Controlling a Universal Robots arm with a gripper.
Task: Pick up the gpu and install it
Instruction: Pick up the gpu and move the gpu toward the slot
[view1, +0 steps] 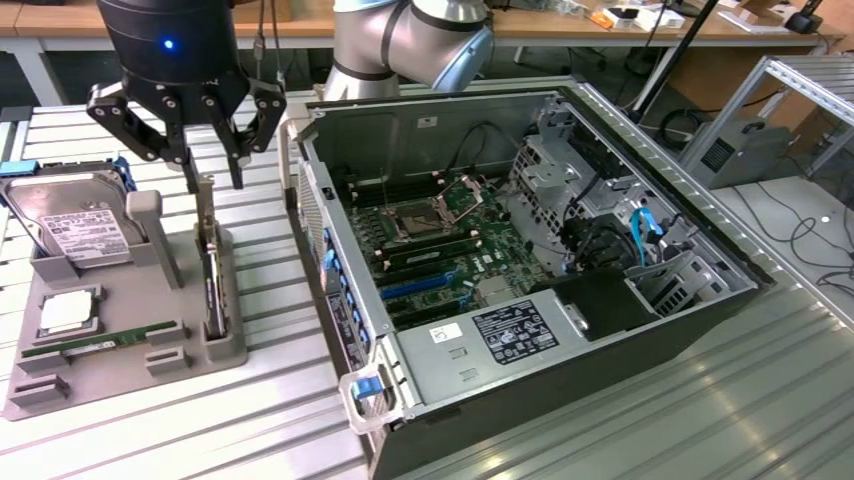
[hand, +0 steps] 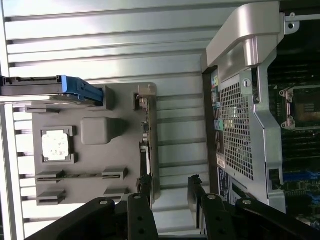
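The gpu (view1: 208, 255) stands on edge in a slot of the grey parts holder (view1: 134, 365), a thin dark card with a silver bracket along one side. My gripper (view1: 214, 176) hangs open just above the card's far end, one finger over it, the other off to the side, and nothing held. In the wrist view the gpu (hand: 145, 142) appears edge-on. The gripper (hand: 170, 186) is offset to the bracket side, and one of its fingers (hand: 145, 184) lies over the card's end.
The holder also carries a silver hard drive (view1: 83, 228), a square processor (view1: 64, 313) and a green memory stick (view1: 100, 341). The open computer case (view1: 694, 310) lies at the exterior view's right, its motherboard (view1: 441, 245) exposed. The table is ribbed metal (view1: 267, 420).
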